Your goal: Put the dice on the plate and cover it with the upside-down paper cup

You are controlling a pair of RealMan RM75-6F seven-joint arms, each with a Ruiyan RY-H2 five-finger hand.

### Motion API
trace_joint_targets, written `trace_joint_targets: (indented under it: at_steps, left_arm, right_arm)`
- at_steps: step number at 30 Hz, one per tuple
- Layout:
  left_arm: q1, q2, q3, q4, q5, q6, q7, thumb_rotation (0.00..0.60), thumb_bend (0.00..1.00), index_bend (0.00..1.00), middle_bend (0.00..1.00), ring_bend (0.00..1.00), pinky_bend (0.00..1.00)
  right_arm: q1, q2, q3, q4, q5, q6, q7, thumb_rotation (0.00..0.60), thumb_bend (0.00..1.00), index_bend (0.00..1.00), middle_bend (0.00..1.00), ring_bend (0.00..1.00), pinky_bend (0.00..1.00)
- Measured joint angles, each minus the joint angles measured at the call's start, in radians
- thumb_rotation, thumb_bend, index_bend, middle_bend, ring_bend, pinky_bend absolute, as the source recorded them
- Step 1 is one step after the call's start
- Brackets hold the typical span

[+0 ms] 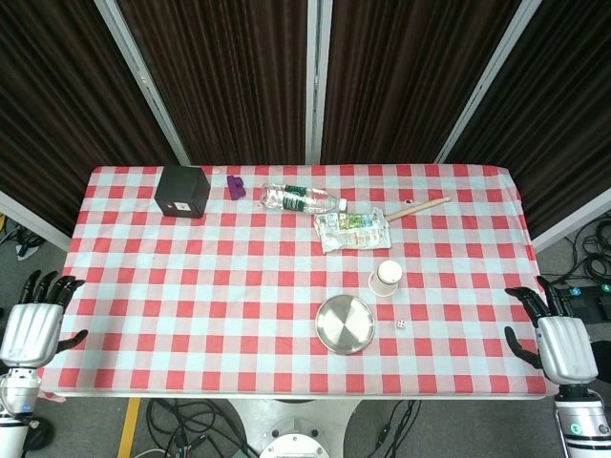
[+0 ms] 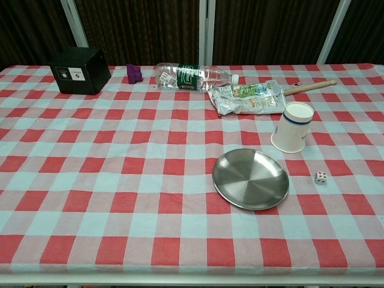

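I stand in a lab or test studio, not a home: dark pleated curtains (image 1: 229,76) on metal-framed panels (image 1: 143,81) wall off my red-and-white checked table (image 1: 191,286), and loose black cables (image 1: 191,420) trail across the grey floor (image 1: 86,429) beneath it.

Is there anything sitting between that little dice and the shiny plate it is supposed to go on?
Nothing visible does. The small white dice lies on bare checked cloth just right of the round metal plate. The white paper cup stands behind them, off that line. The right hand waits at the table's edge.
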Motion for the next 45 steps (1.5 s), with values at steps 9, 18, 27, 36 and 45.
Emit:
trace_joint_targets:
  at_steps: [9, 18, 27, 36, 45]
  left_arm:
    - [0.0, 0.004, 0.004, -0.007, -0.002, -0.009, -0.012, 0.6, 0.0, 0.21, 0.19, 0.11, 0.07]
    - [0.004, 0.006, 0.005, -0.005, -0.003, -0.007, -0.032, 0.6, 0.0, 0.21, 0.19, 0.11, 0.07]
    - [0.005, 0.006, 0.008, -0.001, -0.008, -0.017, -0.053, 0.6, 0.0, 0.21, 0.19, 0.11, 0.07]
    - [0.004, 0.002, 0.01, 0.011, -0.011, -0.025, -0.066, 0.6, 0.0, 0.22, 0.19, 0.11, 0.07]
    - [0.002, -0.005, 0.01, 0.025, -0.008, -0.029, -0.08, 0.6, 0.0, 0.22, 0.19, 0.11, 0.07]
  right_arm:
    - [0.001, 0.0, -0.003, -0.001, -0.01, 0.001, 0.005, 0.6, 0.31, 0.22, 0.23, 0.03, 0.12]
    - [0.075, -0.012, -0.014, -0.011, -0.05, -0.115, 0.006, 0.6, 0.31, 0.24, 0.39, 0.17, 0.21]
    - [0.225, -0.106, -0.008, 0.02, -0.056, -0.339, -0.111, 0.6, 0.11, 0.42, 0.81, 0.75, 0.78]
    - [0.298, -0.241, 0.003, 0.099, 0.043, -0.459, -0.213, 0.6, 0.15, 0.45, 0.95, 0.9, 0.95]
    - [0.316, -0.303, 0.009, 0.142, 0.128, -0.492, -0.25, 0.6, 0.16, 0.45, 0.95, 0.9, 0.95]
